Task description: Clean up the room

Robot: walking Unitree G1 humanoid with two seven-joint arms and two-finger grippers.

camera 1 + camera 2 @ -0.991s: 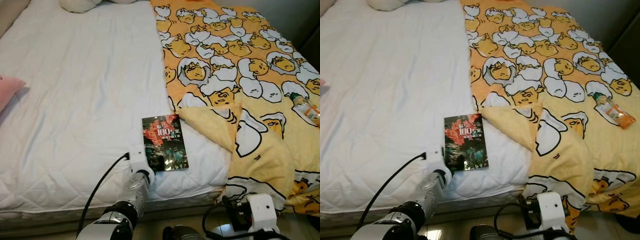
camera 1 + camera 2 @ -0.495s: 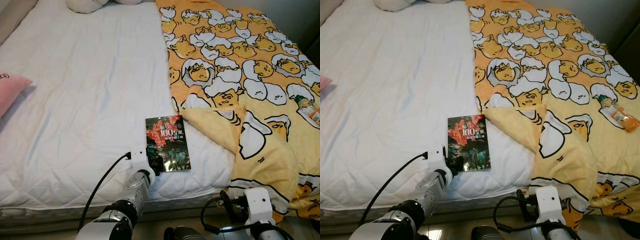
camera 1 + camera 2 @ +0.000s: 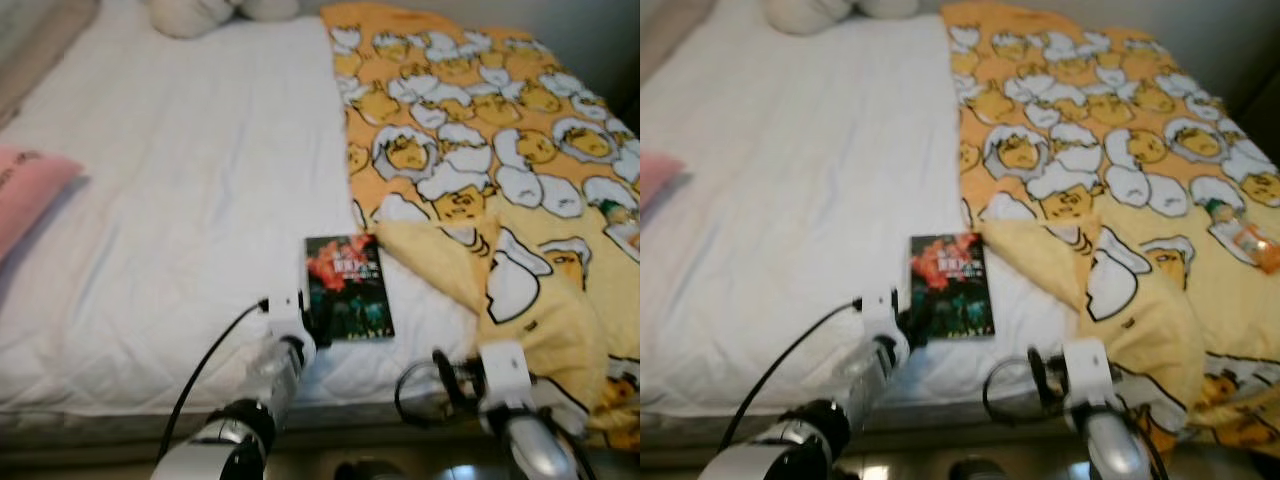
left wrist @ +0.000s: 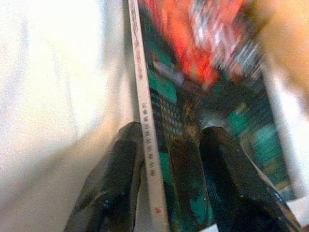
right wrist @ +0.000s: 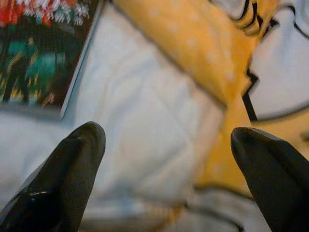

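At the far left a pink pillow (image 3: 30,195) lies on the white bed (image 3: 180,200), well apart from everything else, with pale cushions (image 3: 190,12) up at the head. Near the foot edge, the left claw (image 4: 166,181) has reached the book (image 3: 346,286), a thin paperback with a dark red and green cover lying flat on the sheet. In the left wrist view the two black fingers (image 4: 111,183) straddle the spine edge at the near corner, one on the sheet side and one over the cover, with a narrow gap between them; they do not look clamped yet.

The book should be light and fairly stiff along the spine but floppy at the open pages, and the glossy cover is likely slippery. The spine edge near the corner is the best hold, though the soft mattress may let the lower finger dig under it.

Just right of the book, a folded-back corner of the yellow blanket (image 3: 470,130) touches its far corner. The right claw (image 5: 166,169) hovers low by the bed's foot edge with its fingers spread wide, holding nothing, over bare sheet between the book and the blanket. Far right, a bottle (image 3: 1230,225) lies on the blanket, blurred, and probably needs clearing too.
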